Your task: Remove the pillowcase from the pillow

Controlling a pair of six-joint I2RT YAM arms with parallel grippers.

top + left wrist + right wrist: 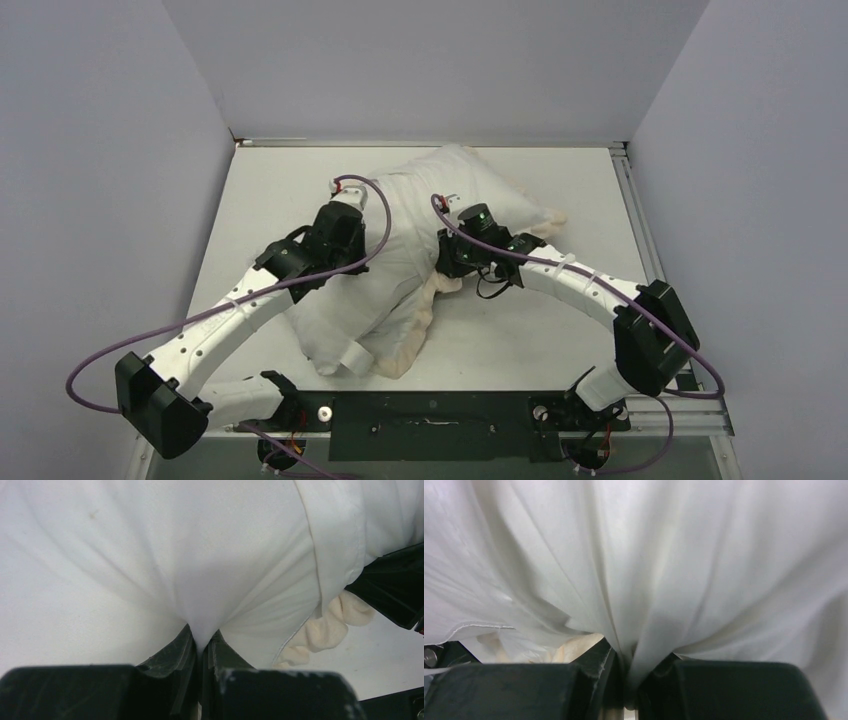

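The pillow (330,330) lies slantwise on the table, its plain white tagged end towards the near left. The pillowcase (455,175) covers its far end, white face up, and the cream frill (412,335) shows along the right side. My left gripper (365,240) is shut on a pinch of smooth white pillow fabric (150,555), fingers meeting in the left wrist view (202,647). Beside it run the case's hem (335,540) and frill (325,627). My right gripper (447,262) is shut on wrinkled pillowcase cloth (649,555), jaws closed in the right wrist view (629,665), with frill (569,647) below.
The white table (560,320) is boxed in by grey walls at the back and both sides. A metal rail (640,230) runs along its right edge. The black base plate (430,410) holds both arms at the near edge.
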